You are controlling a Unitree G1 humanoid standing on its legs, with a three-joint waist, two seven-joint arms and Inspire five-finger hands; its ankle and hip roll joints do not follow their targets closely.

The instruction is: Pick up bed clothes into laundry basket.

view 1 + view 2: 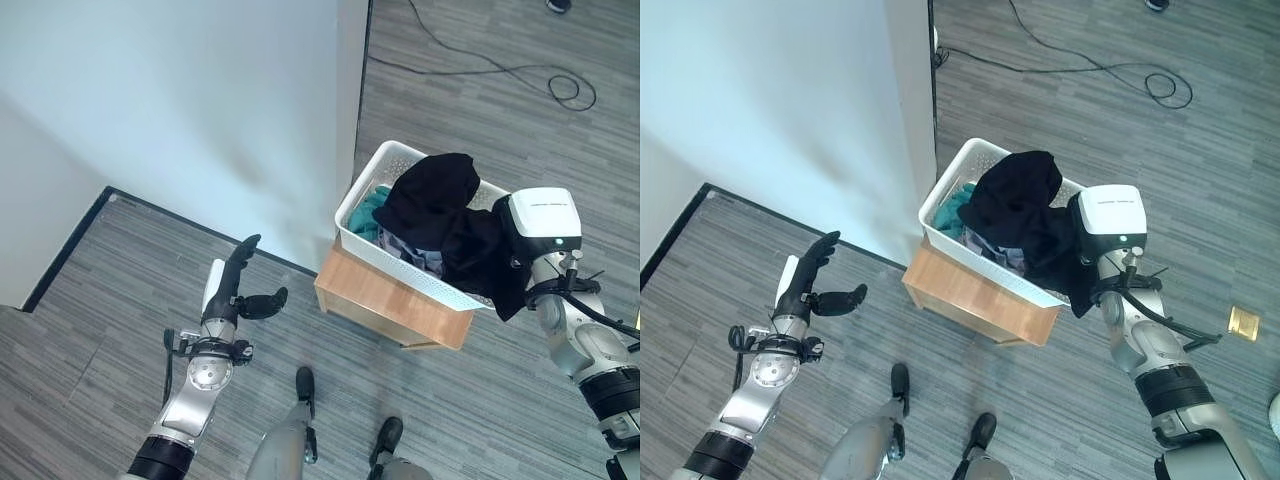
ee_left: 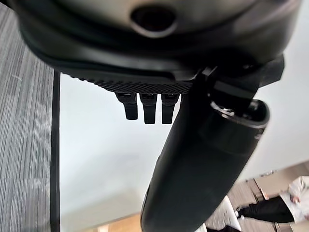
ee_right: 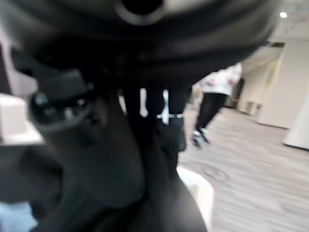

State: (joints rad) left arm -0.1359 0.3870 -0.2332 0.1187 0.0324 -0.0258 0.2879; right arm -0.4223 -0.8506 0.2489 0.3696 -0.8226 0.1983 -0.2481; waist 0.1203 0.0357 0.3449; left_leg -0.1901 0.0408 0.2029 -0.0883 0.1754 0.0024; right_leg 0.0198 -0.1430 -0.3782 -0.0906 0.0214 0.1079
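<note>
From my console the black garment (image 1: 440, 205) lies draped over the white laundry basket (image 1: 366, 186) at center right — my right hand (image 1: 520, 262) beside it, fingers hidden, grip unclear — left hand (image 1: 238, 285) spread, lower left.

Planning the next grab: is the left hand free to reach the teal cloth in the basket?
Probably yes: the left hand is open, nothing lies between, and the teal cloth shows at the laundry basket's near-left side, beside the black garment.

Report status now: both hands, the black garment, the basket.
Left hand open, idle over the floor. Right hand at the basket rim, fingers hidden in black garment. Garment draped over the basket, partly hanging outside. No obstruction seen.
</note>
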